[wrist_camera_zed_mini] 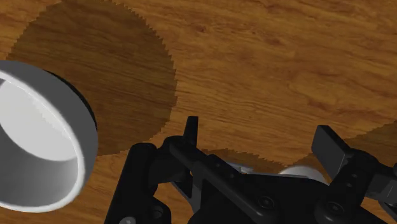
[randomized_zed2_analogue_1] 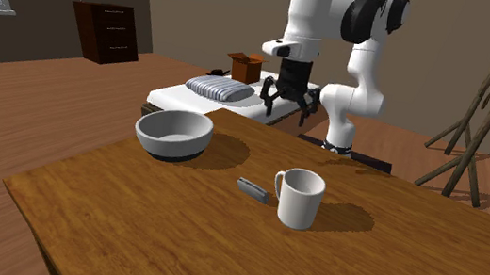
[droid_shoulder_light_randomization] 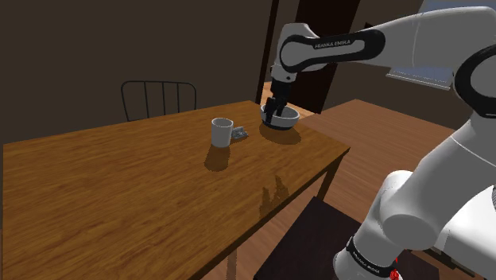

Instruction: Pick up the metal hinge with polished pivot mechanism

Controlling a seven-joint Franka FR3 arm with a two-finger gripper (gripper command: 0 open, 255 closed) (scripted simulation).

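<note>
Wood-floored room, dim brown walls, and a big wooden table [randomized_zed2_analogue_1: 128, 232] with only three things on it: a white bowl [randomized_zed2_analogue_1: 173, 133], a white mug [randomized_zed2_analogue_1: 299, 198] and the hinge [randomized_zed2_analogue_1: 251, 189]. The hinge is a small grey piece lying flat between the bowl and the mug, just beside the mug on the second exterior view's left. In the shoulder view, the hinge [droid_shoulder_light_randomization: 239, 135] sits right next to the mug [droid_shoulder_light_randomization: 222, 131], on the side toward the bowl [droid_shoulder_light_randomization: 280, 117].

The gripper [randomized_zed2_analogue_1: 290, 104] hangs in the air over the side of the table nearest the stand, closer to the bowl than to the hinge. So I'd say this is the approach, nowhere near a grasp yet.

To do it well, I'd move across until the gripper is directly over the hinge, then turn the wrist so the fingers close across its narrow width. After that, come straight down. It's thin and flat, so the tips need to get almost to the wood. The mug is the thing to watch, since one finger has to fit in beside it without bumping it.

From the wrist, the fingers [wrist_camera_zed_mini: 331, 147] stand well apart with nothing between them except bare tabletop, so they hold nothing and touch nothing.
</note>
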